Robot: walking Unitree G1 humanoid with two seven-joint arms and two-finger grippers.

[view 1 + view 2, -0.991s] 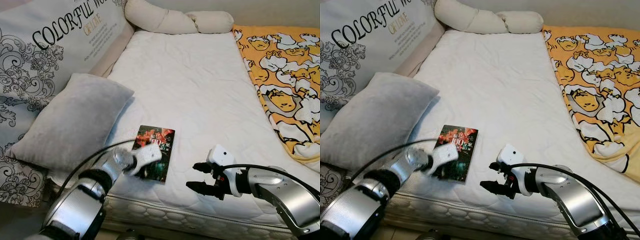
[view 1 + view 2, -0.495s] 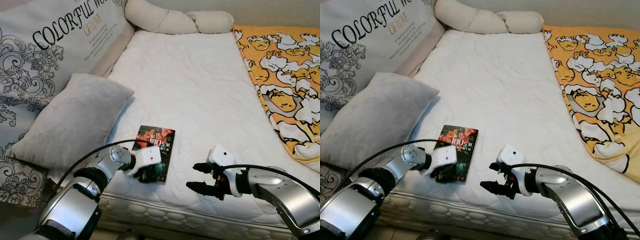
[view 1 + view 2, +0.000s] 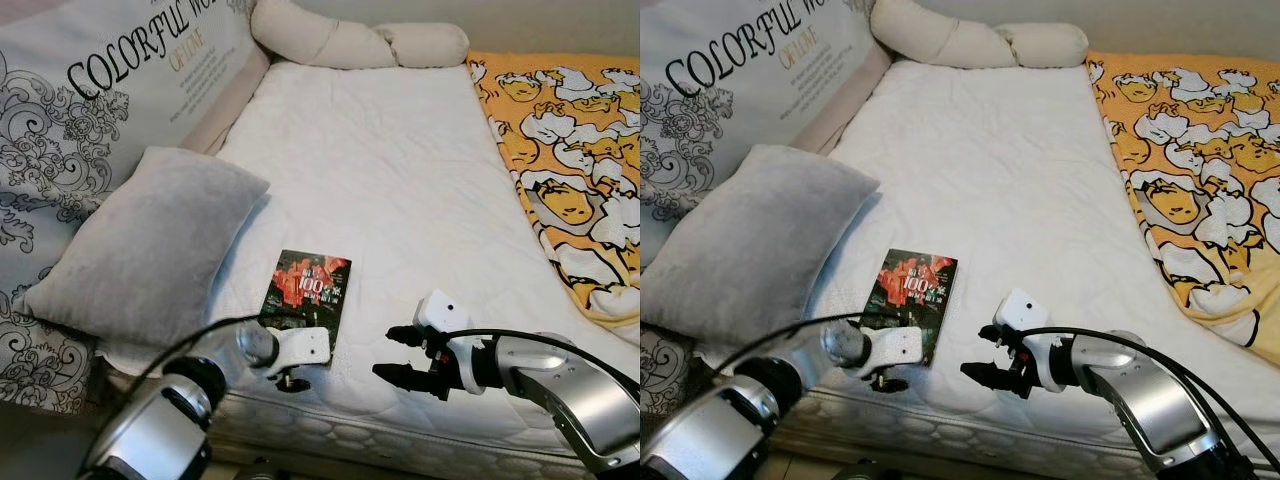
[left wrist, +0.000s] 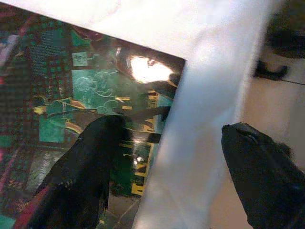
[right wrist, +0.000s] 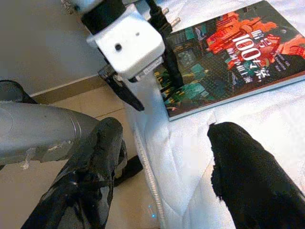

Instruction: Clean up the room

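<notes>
A dark paperback book (image 3: 305, 293) with red cover art lies flat on the white mattress (image 3: 400, 170) close to its near edge. My left gripper (image 3: 295, 372) sits low at that edge, just below the book's near end. The left wrist view shows it open (image 4: 172, 126): one finger (image 4: 81, 176) over the book's corner (image 4: 62, 90), the other finger (image 4: 259, 176) out past the mattress side. To the right of the book, my right gripper (image 3: 396, 354) hovers open and empty over the mattress edge. Its wrist view (image 5: 167, 126) takes in the book (image 5: 228, 52) and the left wrist (image 5: 126, 40).
A grey pillow (image 3: 150, 240) leans to the left of the book against a large printed cushion (image 3: 90, 80). A cream bolster (image 3: 350, 40) lies at the head of the bed. A yellow cartoon-print blanket (image 3: 580, 150) covers the right side. Bare floor (image 5: 47, 47) runs below the mattress edge.
My left gripper has pulled back off the book and dropped to the mattress's near edge, uncovering the cover. The right arm and the book have stayed put.
</notes>
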